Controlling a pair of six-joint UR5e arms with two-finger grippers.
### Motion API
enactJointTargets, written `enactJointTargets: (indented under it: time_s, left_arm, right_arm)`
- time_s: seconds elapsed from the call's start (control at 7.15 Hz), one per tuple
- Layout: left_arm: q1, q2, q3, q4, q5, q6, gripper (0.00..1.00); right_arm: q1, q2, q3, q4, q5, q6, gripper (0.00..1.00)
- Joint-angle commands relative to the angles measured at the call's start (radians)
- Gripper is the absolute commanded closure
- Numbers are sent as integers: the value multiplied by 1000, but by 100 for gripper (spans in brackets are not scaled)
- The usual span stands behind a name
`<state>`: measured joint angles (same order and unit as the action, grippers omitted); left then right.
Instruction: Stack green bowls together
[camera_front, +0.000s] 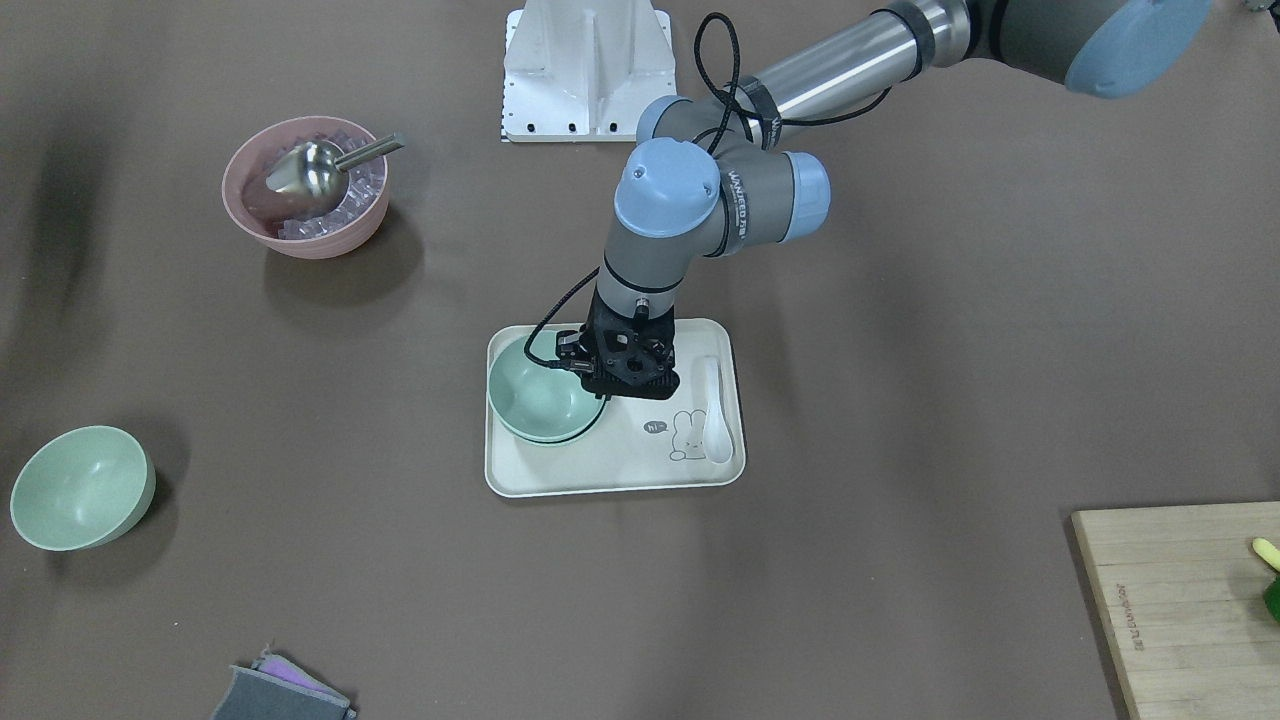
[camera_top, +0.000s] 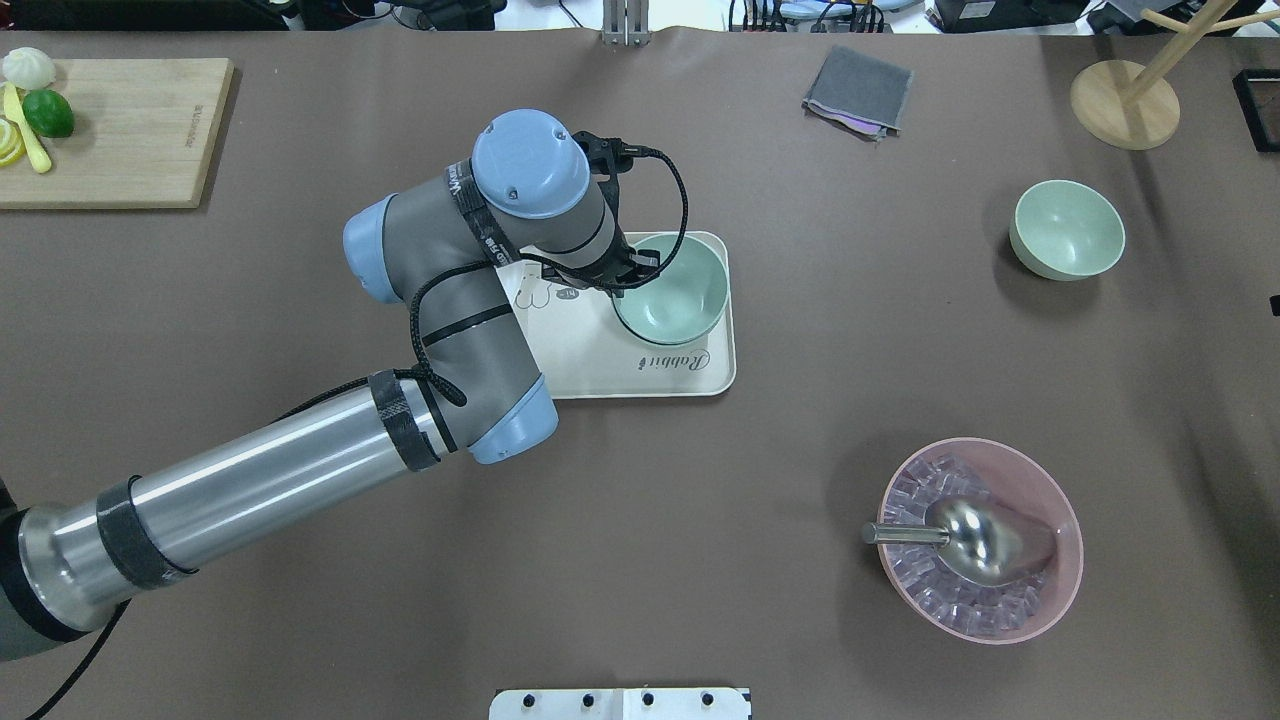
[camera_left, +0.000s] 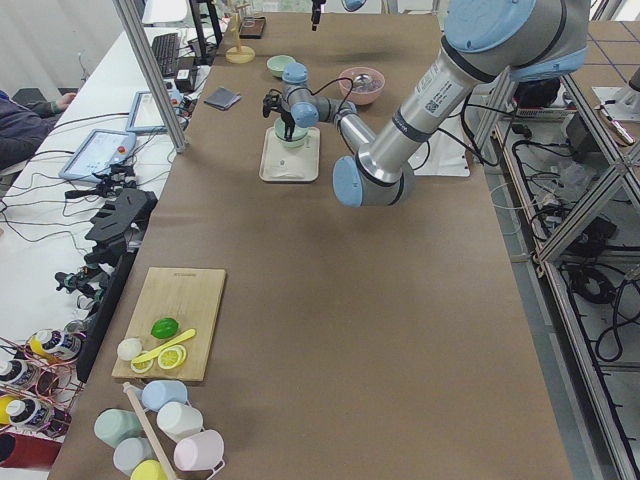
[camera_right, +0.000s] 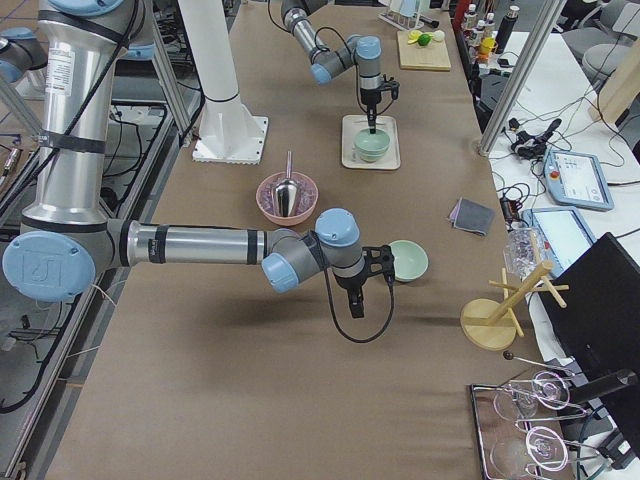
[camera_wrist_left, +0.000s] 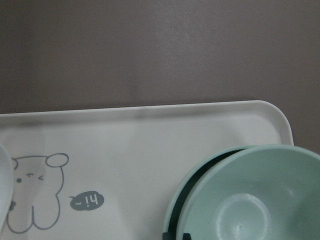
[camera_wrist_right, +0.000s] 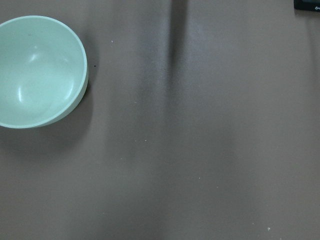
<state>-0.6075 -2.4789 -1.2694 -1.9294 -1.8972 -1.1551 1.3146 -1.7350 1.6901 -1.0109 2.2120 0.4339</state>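
Note:
Two green bowls (camera_front: 540, 400) sit nested on the cream tray (camera_front: 610, 470); the upper one lies slightly tilted in the lower one, as the left wrist view (camera_wrist_left: 250, 200) shows. My left gripper (camera_front: 610, 385) stands over their rim on the side toward the tray's middle, its fingertips (camera_wrist_left: 168, 236) closed on the upper bowl's rim. The third green bowl (camera_top: 1067, 228) stands alone on the table, upright and empty. My right gripper (camera_right: 357, 300) hangs beside that bowl, apart from it, and I cannot tell whether it is open or shut; its wrist view shows the bowl (camera_wrist_right: 37, 70) but no fingers.
A pink bowl (camera_top: 980, 540) with ice cubes and a metal scoop stands near the robot's right. A white spoon (camera_front: 715, 410) lies on the tray. A cutting board (camera_top: 110, 130) with fruit, a grey cloth (camera_top: 858, 92) and a wooden stand (camera_top: 1125, 100) sit along the far edge.

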Motion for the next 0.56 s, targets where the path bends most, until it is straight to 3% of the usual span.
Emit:
enactJointTargets:
  time_s: [0.0,0.28,0.42]
  left_arm:
    - [0,0,5,-14,0,2,84]
    - [0,0,4,-31,0,5,32]
    - [0,0,2,-36,0,5,19]
  right_arm:
    - [0,0,0,0,0,-1,0]
    - [0,0,-1,2,0,-1,0]
    - [0,0,-1,0,0,-1,0]
